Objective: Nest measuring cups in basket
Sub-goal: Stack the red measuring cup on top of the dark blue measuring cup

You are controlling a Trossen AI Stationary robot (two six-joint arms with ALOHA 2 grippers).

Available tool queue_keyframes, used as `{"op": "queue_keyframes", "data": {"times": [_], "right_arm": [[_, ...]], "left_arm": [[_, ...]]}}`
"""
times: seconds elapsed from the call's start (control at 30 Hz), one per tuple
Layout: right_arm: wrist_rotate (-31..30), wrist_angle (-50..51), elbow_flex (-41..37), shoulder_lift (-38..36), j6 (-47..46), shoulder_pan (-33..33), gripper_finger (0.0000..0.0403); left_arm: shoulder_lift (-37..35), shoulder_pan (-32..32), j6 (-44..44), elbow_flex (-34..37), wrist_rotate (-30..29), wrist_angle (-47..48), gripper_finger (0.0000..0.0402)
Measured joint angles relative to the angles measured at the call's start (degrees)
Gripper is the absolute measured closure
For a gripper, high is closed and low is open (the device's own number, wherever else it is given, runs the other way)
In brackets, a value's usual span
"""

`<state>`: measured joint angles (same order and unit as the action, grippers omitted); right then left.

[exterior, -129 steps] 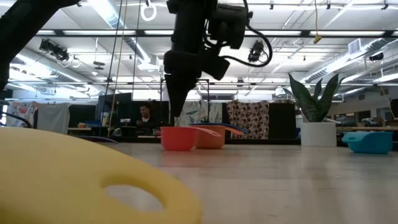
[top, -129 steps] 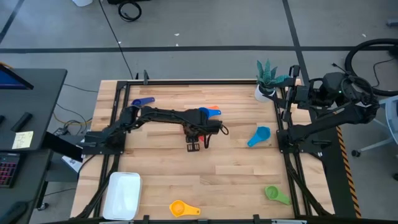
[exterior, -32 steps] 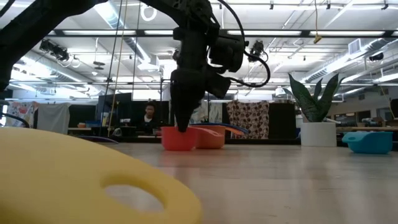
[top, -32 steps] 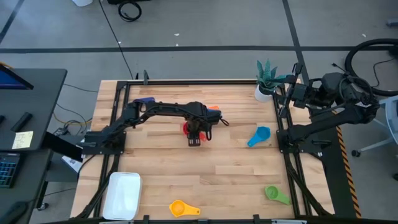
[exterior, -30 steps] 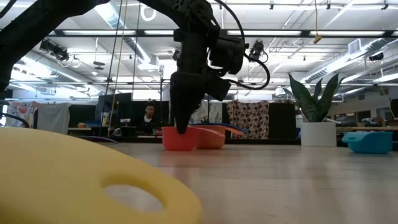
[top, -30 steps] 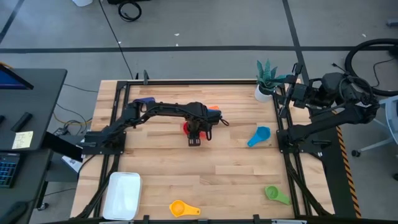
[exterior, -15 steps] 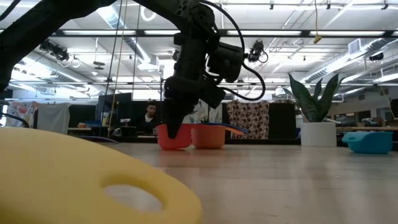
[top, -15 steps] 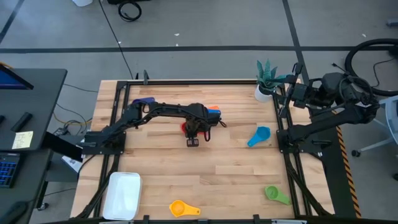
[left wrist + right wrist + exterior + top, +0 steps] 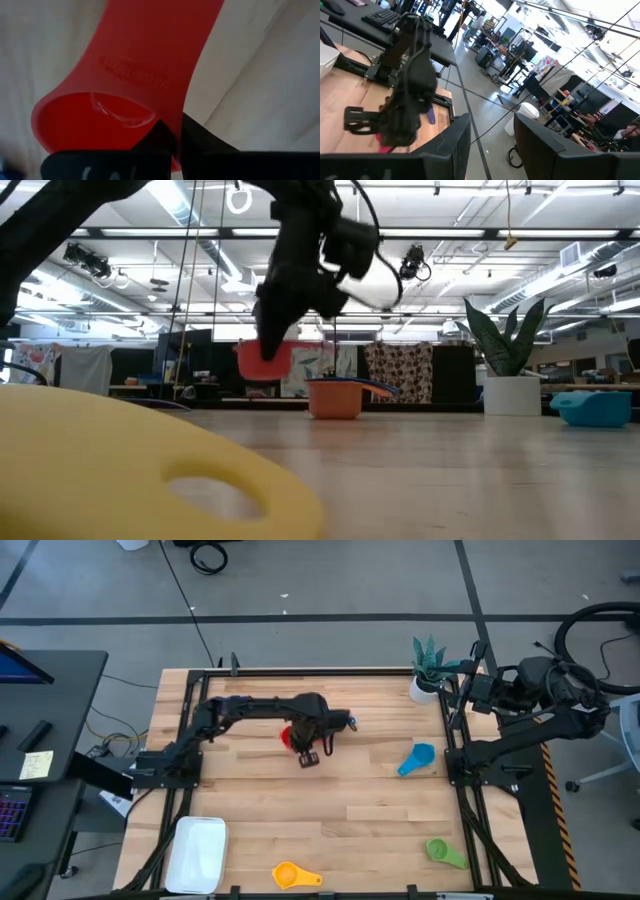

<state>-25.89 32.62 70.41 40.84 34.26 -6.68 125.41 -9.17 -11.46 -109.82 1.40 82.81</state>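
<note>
While nothing is sitting in the basket [image 9: 198, 852] yet, a blue cup is already nested in the orange one and the red cup is only just being lifted.
Going outward from the basket: yellow cup [image 9: 288, 874] is lying just beside it at the near table edge, green cup [image 9: 440, 852] farther along that edge; left gripper [image 9: 300, 740] is pinching the red cup [image 9: 264, 360] by its wall, holding it clear of the table, well apart from the basket; orange cup [image 9: 336, 397] is sitting on the wood beyond; light blue cup [image 9: 417, 758] is lying farther off still; right gripper [image 9: 492, 137] is waiting at the far corner, fingers spread, holding nothing. The rest of the nesting is remaining.
</note>
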Motion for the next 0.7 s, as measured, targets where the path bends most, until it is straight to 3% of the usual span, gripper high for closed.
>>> {"op": "queue_keyframes", "data": {"times": [0.2,0.33,0.7], "right_arm": [[0.0,-1.1,0.0,0.0,0.0,0.0,0.0247],[0.0,-1.4,0.0,0.0,0.0,0.0,0.0247],[0.0,-1.7,0.0,0.0,0.0,0.0,0.0247]], "left_arm": [[-2.0,-2.1,-15.1,-10.5,0.0,0.2,0.0390],[-1.6,-2.0,-16.9,-13.9,-0.1,-3.1,0.0390],[-1.5,-3.9,-17.9,-14.1,1.4,-9.8,0.0390]]}}
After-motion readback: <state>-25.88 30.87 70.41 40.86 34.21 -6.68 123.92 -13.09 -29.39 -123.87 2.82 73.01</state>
